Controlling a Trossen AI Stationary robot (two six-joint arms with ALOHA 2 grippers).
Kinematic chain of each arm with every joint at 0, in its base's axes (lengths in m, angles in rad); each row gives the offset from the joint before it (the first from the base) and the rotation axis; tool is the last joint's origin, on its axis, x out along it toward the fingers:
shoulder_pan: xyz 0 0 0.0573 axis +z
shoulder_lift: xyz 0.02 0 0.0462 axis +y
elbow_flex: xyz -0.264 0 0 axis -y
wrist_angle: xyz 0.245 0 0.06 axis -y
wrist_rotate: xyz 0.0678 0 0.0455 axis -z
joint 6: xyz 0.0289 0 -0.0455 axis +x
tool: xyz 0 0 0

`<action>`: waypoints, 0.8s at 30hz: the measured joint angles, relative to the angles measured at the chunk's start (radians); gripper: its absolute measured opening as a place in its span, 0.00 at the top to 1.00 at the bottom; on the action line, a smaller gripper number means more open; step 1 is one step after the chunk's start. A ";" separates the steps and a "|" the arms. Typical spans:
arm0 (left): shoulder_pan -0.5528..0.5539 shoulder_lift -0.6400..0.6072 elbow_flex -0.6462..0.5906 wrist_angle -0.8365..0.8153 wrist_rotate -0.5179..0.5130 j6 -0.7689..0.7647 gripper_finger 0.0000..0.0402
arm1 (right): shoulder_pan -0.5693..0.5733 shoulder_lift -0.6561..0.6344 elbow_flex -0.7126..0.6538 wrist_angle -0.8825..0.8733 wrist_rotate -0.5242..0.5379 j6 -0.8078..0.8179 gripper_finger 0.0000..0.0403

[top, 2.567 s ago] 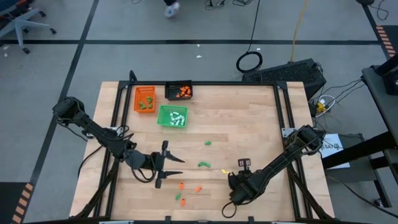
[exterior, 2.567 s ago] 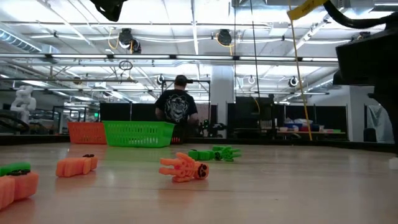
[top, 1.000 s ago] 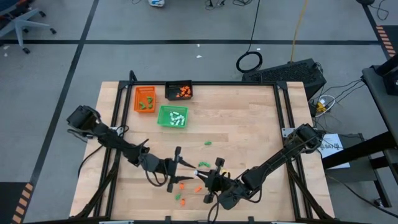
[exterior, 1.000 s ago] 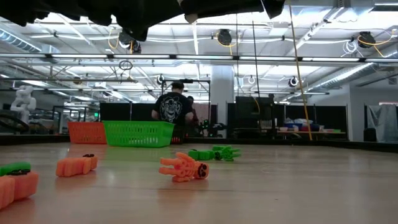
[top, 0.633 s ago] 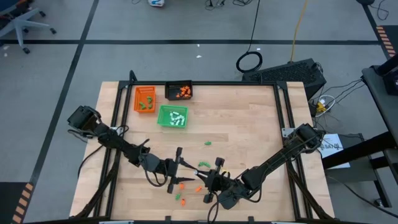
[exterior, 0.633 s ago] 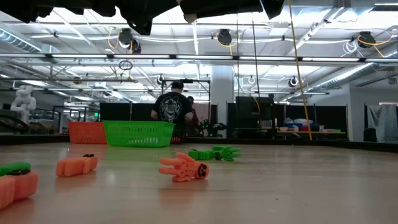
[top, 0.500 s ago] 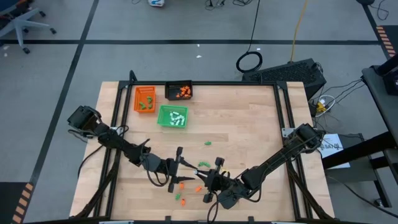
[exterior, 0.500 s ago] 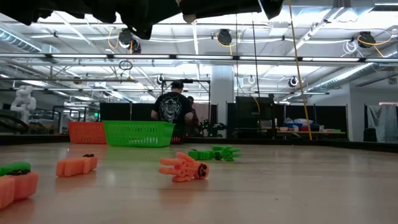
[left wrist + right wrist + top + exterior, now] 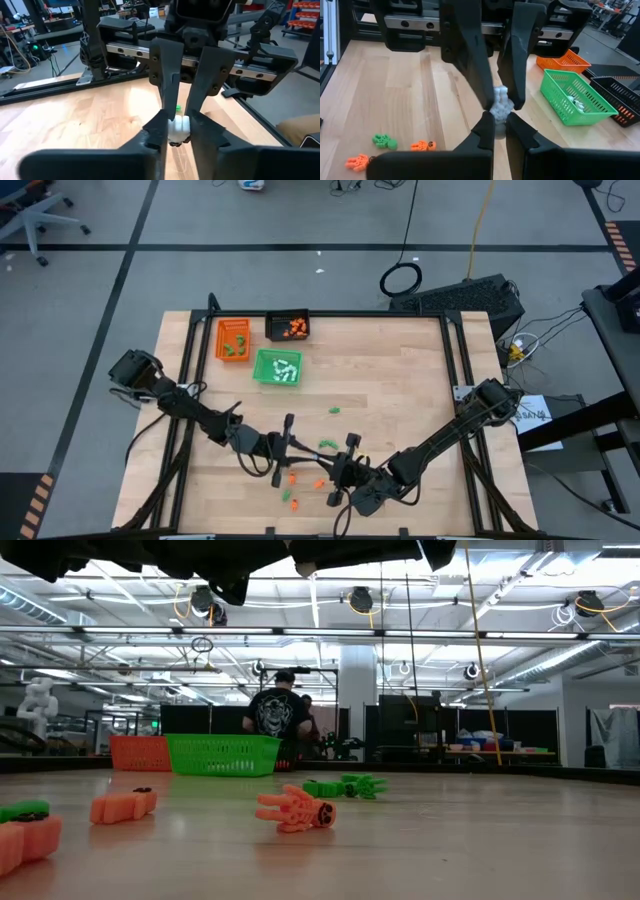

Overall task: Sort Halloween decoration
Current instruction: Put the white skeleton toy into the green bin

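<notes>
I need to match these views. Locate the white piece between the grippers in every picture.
High view: too small to make out; it is where the left gripper and right gripper meet.
Low view: not in it.
Left wrist view: white piece at centre, between dark fingers.
Right wrist view: centre.
Shared landmark: green tray, absent from the left wrist view.

Grey floor (image 9: pixel 300 220) with black tape lines; bright ceiling lights (image 9: pixel 330 600) overhead.

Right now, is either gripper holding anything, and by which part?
A white piece, pinched from opposite ends: the left gripper and the right gripper meet tip to tip on it, above the table.
</notes>
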 joint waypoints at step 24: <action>-0.005 -0.001 0.000 -0.016 0.028 0.002 0.97 | 0.035 0.000 0.000 -0.132 -0.027 0.169 0.52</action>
